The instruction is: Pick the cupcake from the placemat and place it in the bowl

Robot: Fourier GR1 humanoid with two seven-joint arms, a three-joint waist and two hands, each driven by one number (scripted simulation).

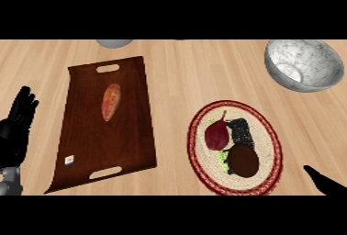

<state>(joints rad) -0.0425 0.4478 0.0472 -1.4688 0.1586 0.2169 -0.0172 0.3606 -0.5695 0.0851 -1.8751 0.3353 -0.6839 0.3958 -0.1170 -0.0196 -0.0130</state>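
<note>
Dark brown, the cupcake [243,161] sits at the lower part of the woven round placemat [267,137] in the lower right of the frame, over a flat black printed pattern and just beside a red pear-shaped fruit [217,133] to its left. The marbled grey bowl [303,64] waits at the upper right, well apart from the placemat. Only a dark fingertip of the right hand [324,181] shows at the lower right edge, near the placemat's rim; whether its fingers are spread or curled I cannot tell. The left hand [16,128] rests at the left edge with fingers straight and up, holding nothing, beside the brown wooden tray [136,114] that carries an orange oblong food [110,102]. The reach looks barely begun. A good pick would probably come from the cupcake's lower right side, away from the fruit, with fingers closing around its sides, then a lift clear of the neighbour before crossing the bench [190,73] up to the bowl
</note>
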